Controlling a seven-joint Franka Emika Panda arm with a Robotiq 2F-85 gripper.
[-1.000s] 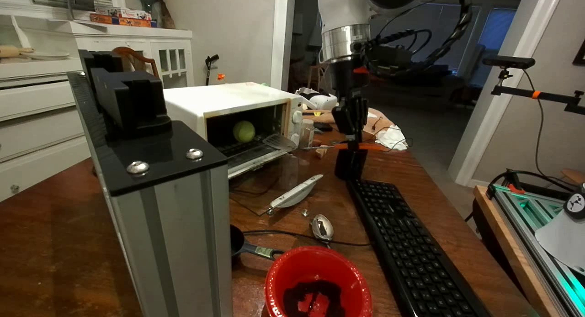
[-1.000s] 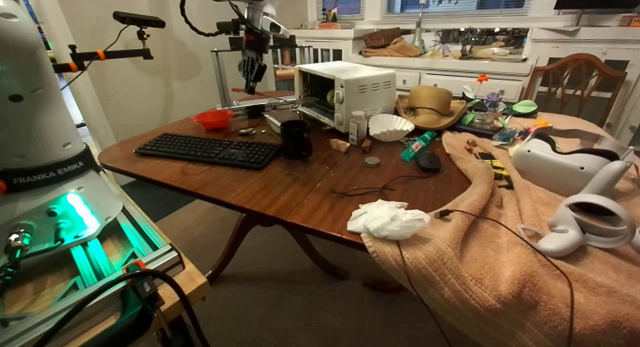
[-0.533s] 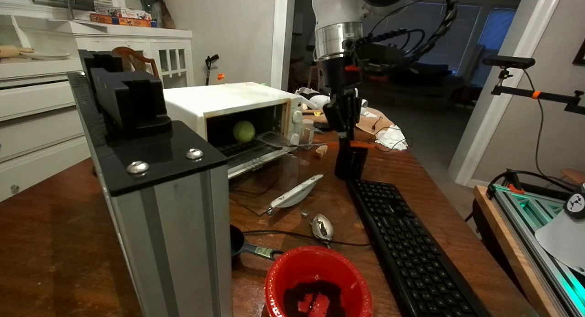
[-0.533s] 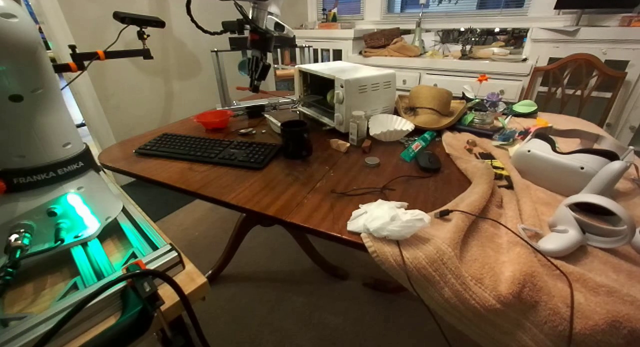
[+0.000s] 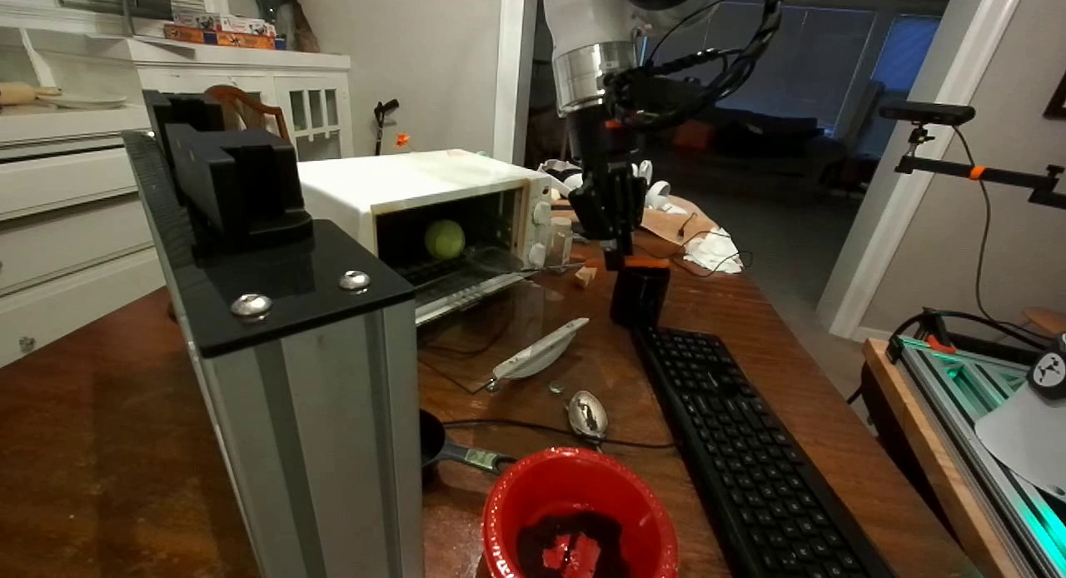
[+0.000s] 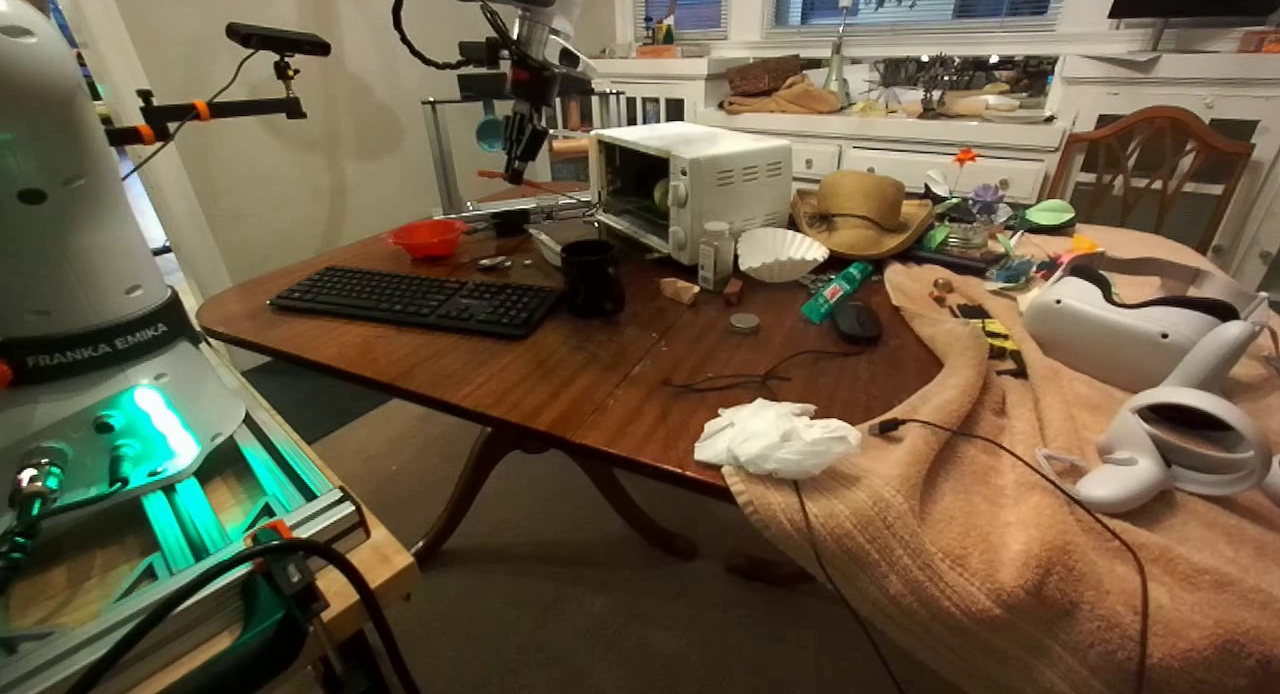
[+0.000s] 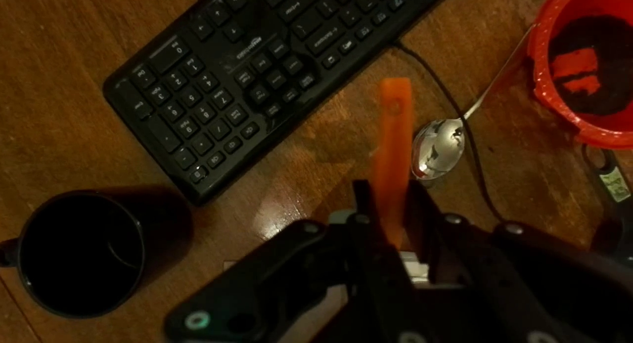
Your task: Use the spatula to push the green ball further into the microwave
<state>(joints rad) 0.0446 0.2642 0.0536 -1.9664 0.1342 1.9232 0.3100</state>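
The green ball (image 5: 445, 239) sits inside the dark cavity of the white microwave (image 5: 416, 178), whose door is down. In an exterior view the microwave (image 6: 735, 164) partly hides the ball (image 6: 661, 195). My gripper (image 5: 614, 266) is shut on the orange handle of the spatula (image 5: 648, 262), in front of the microwave. The thin blade (image 5: 493, 260) reaches over the door at the opening, just right of the ball; I cannot tell if they touch. In the wrist view the gripper (image 7: 388, 185) has its fingers on both sides of the spatula handle (image 7: 395, 110); the blade is hidden there.
A black mug (image 5: 640, 296) stands below the handle. A keyboard (image 5: 733, 428), spoon (image 5: 588, 416), white dish (image 5: 541, 351) and red bowl (image 5: 575, 470) lie nearby. A grey metal post (image 5: 325, 445) stands in front. A jar (image 6: 715, 257) stands beside the microwave.
My gripper has moved with the spatula toward the microwave and tilted a little. The blade has shifted slightly further into the opening. The ball shows no visible movement.
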